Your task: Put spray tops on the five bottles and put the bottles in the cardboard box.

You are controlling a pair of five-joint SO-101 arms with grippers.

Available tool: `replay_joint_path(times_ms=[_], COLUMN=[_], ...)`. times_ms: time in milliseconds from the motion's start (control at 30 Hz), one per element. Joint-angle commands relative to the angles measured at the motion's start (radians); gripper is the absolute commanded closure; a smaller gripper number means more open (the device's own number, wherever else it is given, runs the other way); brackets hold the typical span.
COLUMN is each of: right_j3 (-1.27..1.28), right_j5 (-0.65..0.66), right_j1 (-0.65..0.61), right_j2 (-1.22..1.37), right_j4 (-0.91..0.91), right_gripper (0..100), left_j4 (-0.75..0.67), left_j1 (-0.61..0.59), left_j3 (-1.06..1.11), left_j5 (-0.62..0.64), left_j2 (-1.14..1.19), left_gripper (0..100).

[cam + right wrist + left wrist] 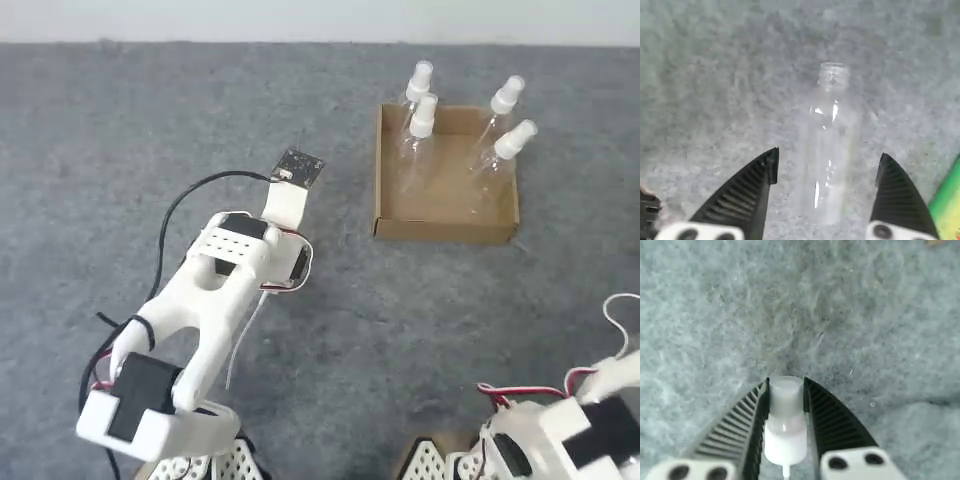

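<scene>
Capping step proceeding: left gripper (786, 382) clamping spray top (785, 412); right gripper (827, 157) hovering, jaws standing apart, over uncapped fifth bottle (832, 115). Next probably calling for gripping bottle, aligning neck.

Surface: worktop (120, 130) covered edge to edge in grey felt-like fabric (865, 315), with a short fuzzy nap mottled light and dark. Loose fibres are plain in both wrist views. Along its far edge, across the top of the high view, runs a pale plain wall (300, 18). Light is soft and even, shadows on the fabric faint. A green strip (949, 210) sits at the right wrist view's edge, identity unclear.
</scene>
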Motion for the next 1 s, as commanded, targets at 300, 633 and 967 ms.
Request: replay_joint_path(times_ms=[300, 633, 967], right_j3=[0.226, 0.229, 0.153], right_j5=[0.014, -0.094, -0.316], right_j1=[-0.004, -0.096, -0.262], right_j2=[-0.016, 0.059, 0.056], right_j4=[-0.228, -0.226, -0.162], right_gripper=[74.5, 92.8, 98.9], left_j4=[-0.021, -0.021, -0.021], left_j1=[0.005, 0.005, 0.003], left_j3=[-0.025, -0.025, -0.025], left_j5=[-0.006, -0.005, -0.006], left_j2=[-0.031, -0.031, -0.032], left_gripper=[99, 99, 99])
